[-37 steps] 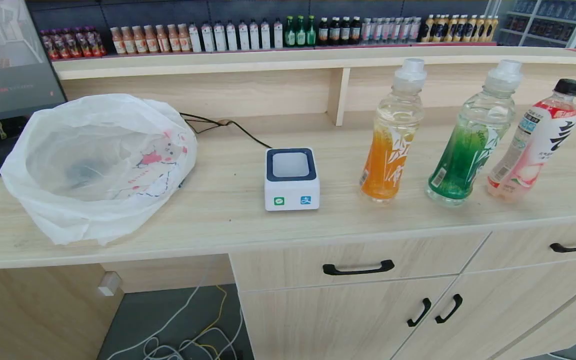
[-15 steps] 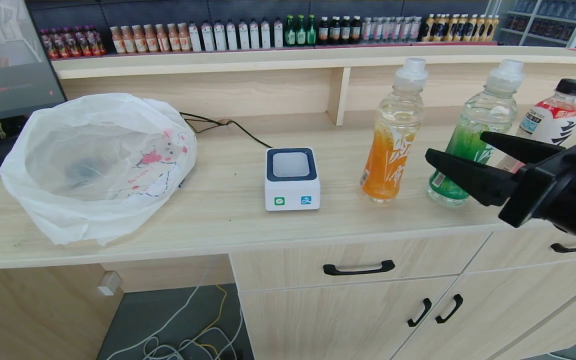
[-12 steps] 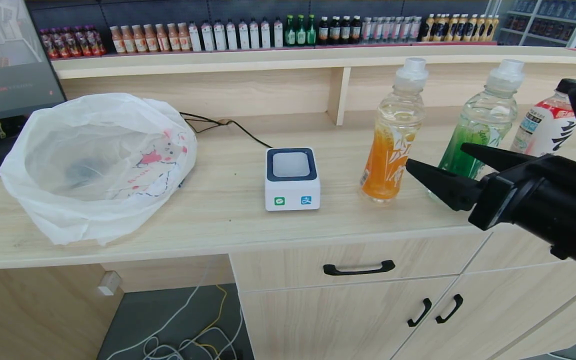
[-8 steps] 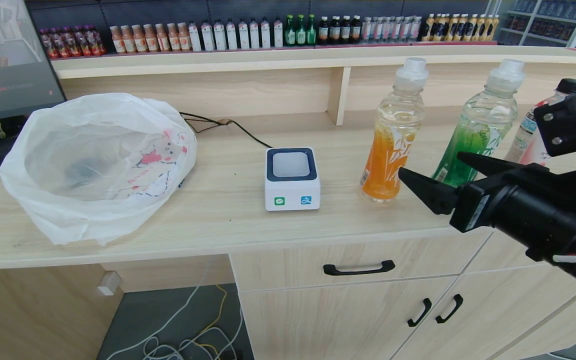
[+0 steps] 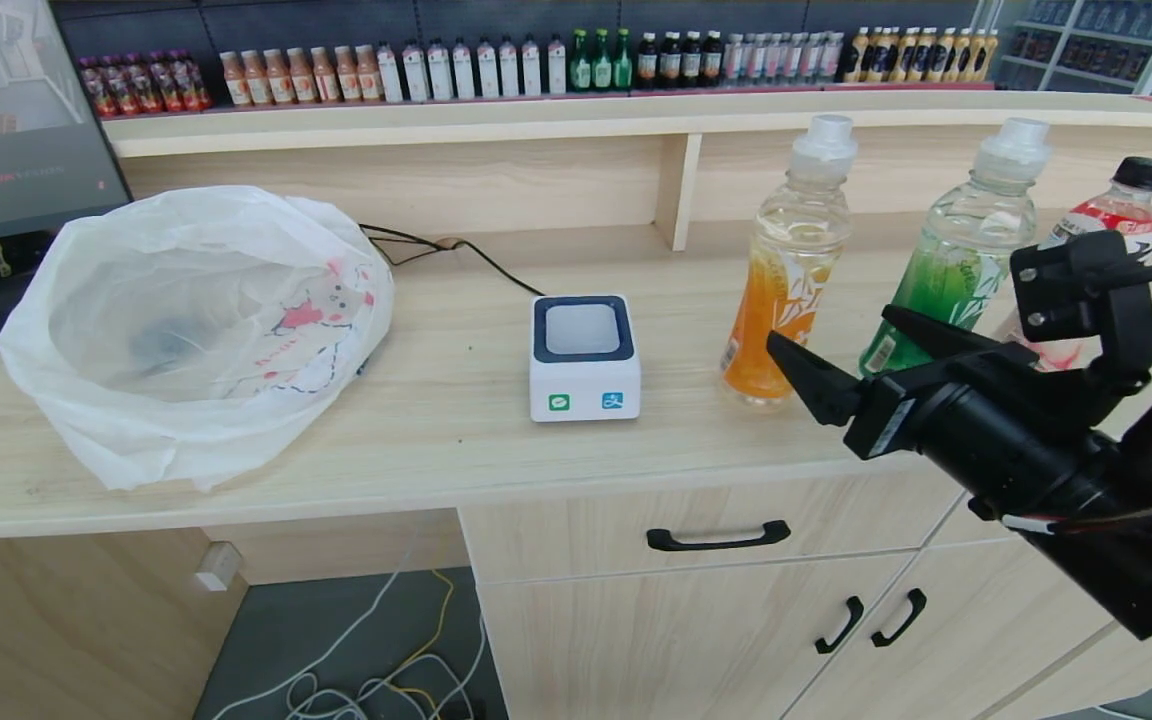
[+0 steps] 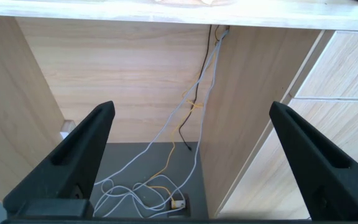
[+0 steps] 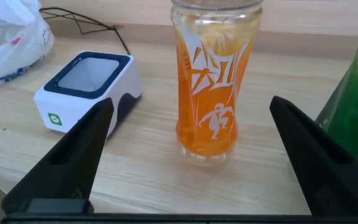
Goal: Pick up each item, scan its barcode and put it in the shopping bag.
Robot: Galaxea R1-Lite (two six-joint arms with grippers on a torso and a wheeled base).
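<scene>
Three bottles stand at the counter's right: an orange drink bottle (image 5: 786, 270), a green one (image 5: 946, 265) and a pink one with a black cap (image 5: 1108, 208). My right gripper (image 5: 834, 332) is open, low over the counter's front edge, just right of the orange bottle and apart from it. In the right wrist view the orange bottle (image 7: 213, 93) stands centred ahead of the gripper (image 7: 191, 104), beyond the fingertips. The white scanner (image 5: 583, 355) sits mid-counter, the white shopping bag (image 5: 196, 330) lies open at the left. My left gripper (image 6: 191, 107) is open below the counter, holding nothing.
The scanner's black cable (image 5: 436, 248) runs along the back wall. A raised shelf (image 5: 576, 115) lines the counter's back. Drawers with black handles (image 5: 716, 540) are below. Loose cables (image 6: 166, 186) lie on the floor under the counter. Bare wood separates bag, scanner and bottles.
My right arm came in from the right and moved left past the pink and green bottles toward the orange one, fingers open throughout. Bottles, scanner and bag stayed put.
</scene>
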